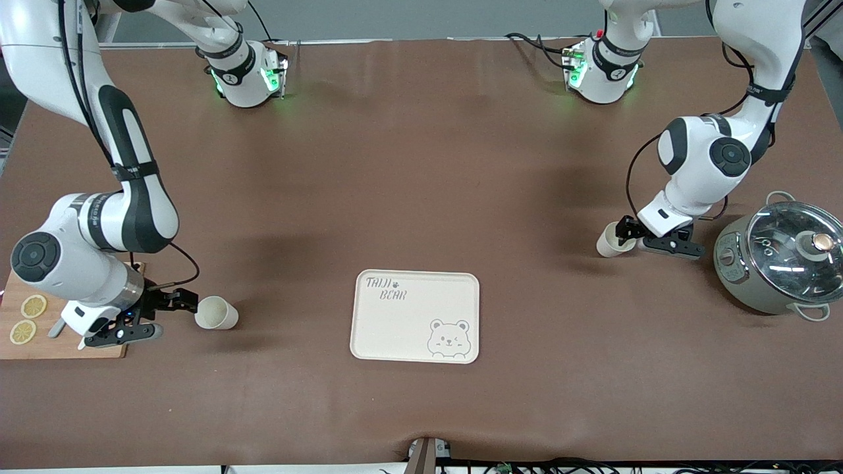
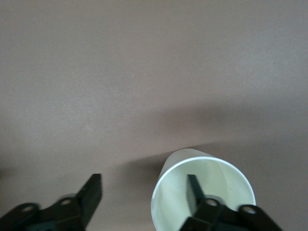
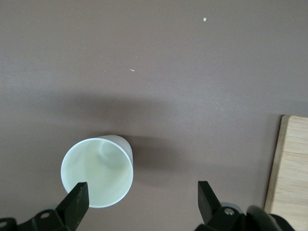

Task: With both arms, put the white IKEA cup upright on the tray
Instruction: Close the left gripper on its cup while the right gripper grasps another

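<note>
The cream tray (image 1: 408, 322) with lettering and a bear drawing lies near the table's middle, with nothing on it. One white cup (image 1: 217, 313) stands upright toward the right arm's end, its mouth facing up. In the right wrist view my right gripper (image 3: 143, 190) is open and the cup (image 3: 98, 171) sits beside one finger. A second white cup (image 1: 609, 241) stands toward the left arm's end. My left gripper (image 1: 625, 230) is open at it. In the left wrist view (image 2: 144, 185) one finger (image 2: 193, 190) is inside the cup's mouth (image 2: 207, 173) and the other is outside.
A wooden cutting board (image 1: 66, 342) with two lemon slices (image 1: 33, 306) lies under the right arm's wrist; its edge shows in the right wrist view (image 3: 291, 173). A grey pot with a glass lid (image 1: 784, 257) stands beside the left gripper, at the table's end.
</note>
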Tool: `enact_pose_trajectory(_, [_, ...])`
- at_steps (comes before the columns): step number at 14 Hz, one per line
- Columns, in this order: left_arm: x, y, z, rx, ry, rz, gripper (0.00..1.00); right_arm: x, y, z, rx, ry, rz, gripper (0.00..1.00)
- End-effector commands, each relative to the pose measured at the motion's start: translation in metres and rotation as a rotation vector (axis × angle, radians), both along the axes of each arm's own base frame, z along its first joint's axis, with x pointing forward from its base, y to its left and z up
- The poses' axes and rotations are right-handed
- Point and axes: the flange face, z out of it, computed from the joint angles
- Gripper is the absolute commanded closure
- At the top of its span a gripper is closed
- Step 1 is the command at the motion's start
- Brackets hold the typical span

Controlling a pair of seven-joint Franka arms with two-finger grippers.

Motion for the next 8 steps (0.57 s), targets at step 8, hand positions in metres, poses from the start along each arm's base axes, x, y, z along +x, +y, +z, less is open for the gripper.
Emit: enact_pose_trajectory(8, [0.006,0.000,0.001,-0.010,-0.019,-0.019,1.00,0.003,0.000,-0.031,-0.007,-0.012,0.044,0.00])
